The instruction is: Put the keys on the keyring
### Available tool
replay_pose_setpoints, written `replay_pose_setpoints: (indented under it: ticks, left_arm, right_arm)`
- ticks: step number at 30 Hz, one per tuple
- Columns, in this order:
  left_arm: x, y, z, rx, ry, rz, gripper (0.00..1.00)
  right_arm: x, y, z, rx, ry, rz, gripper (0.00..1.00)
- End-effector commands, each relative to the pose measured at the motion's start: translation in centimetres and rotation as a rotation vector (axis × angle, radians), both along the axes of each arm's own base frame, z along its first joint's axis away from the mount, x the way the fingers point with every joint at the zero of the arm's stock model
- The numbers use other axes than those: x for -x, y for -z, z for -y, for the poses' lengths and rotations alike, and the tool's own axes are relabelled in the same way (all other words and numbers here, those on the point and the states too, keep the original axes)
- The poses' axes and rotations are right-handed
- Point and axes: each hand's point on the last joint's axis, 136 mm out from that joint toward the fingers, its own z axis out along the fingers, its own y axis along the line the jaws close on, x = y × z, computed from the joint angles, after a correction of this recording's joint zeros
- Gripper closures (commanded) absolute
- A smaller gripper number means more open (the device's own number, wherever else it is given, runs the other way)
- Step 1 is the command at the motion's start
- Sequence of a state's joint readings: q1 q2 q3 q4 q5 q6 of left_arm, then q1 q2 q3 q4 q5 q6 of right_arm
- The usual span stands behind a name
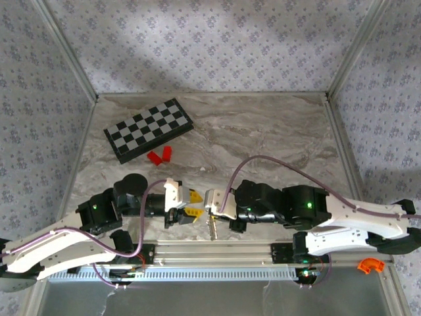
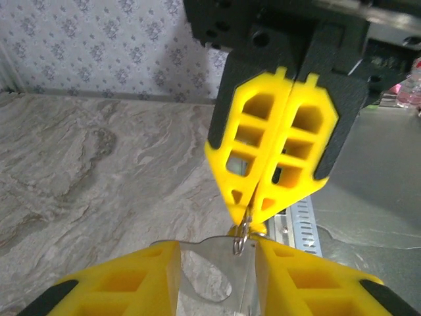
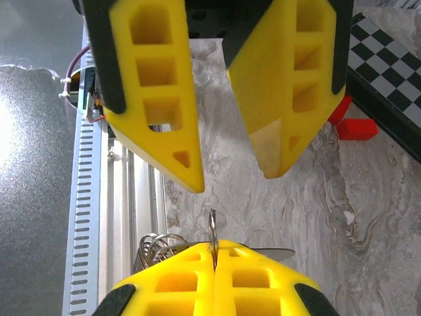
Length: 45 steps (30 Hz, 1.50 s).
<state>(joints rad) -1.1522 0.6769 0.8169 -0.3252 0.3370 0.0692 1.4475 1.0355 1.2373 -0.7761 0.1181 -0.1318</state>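
Two robot arms meet nose to nose near the front edge of a marbled table (image 1: 263, 131), just beyond a metal rail (image 1: 217, 252). The right gripper (image 2: 248, 214) has its yellow fingers pressed together, pinching a thin metal keyring (image 3: 212, 232) edge-on. One flat silver key (image 2: 210, 273) hangs at that ring, just past the fingertips. A small bunch of wire loops (image 3: 154, 247) sits beside the right fingers; how many cannot be told. The left gripper (image 3: 233, 181) faces it with fingers parted, gripping nothing. Farther back lie one chessboard (image 1: 148, 130) and two red blocks (image 1: 154, 157), side by side, well apart from both grippers. One orange piece (image 1: 370, 265) rests off the marble, by the right arm's base.
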Motion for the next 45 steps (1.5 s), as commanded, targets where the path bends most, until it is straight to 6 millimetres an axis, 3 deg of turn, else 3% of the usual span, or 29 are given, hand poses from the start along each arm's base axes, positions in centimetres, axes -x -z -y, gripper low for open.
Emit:
replay_pose_setpoints:
  ticks: [1, 9, 17, 29, 37, 43, 45]
  left_arm:
    - [0.9, -1.8, 0.4, 0.068, 0.058, 0.01, 0.65]
    - [0.9, -0.6, 1.2, 0.028, 0.073, -0.023, 0.65]
    - [0.6, 0.1, 1.4, 0.016, 0.061, -0.024, 0.75]
    - [0.3, 1.1, 1.4, -0.01, 0.044, -0.03, 0.77]
    - [0.4, 0.9, 1.5, 0.006, 0.053, -0.028, 1.0]
    - [0.4, -0.2, 1.2, 0.063, 0.04, -0.014, 1.0]
    - [0.4, -1.2, 1.0, 0.11, 0.034, -0.004, 1.0]
  right_arm:
    - [0.2, -1.4, -0.3, -0.038, -0.024, 0.001, 1.0]
    - [0.1, -1.6, -0.6, -0.046, -0.027, -0.002, 1.0]
    - [0.0, -1.7, -0.8, -0.049, -0.027, -0.002, 1.0]
    - [0.1, -1.6, -1.1, -0.054, -0.04, -0.013, 1.0]
    - [0.0, -1.5, -1.3, -0.065, -0.04, -0.013, 1.0]
    - [0.0, -2.0, -1.4, -0.099, -0.037, -0.012, 0.99]
    - [0.0, -2.3, -1.4, -0.123, -0.031, -0.013, 0.89]
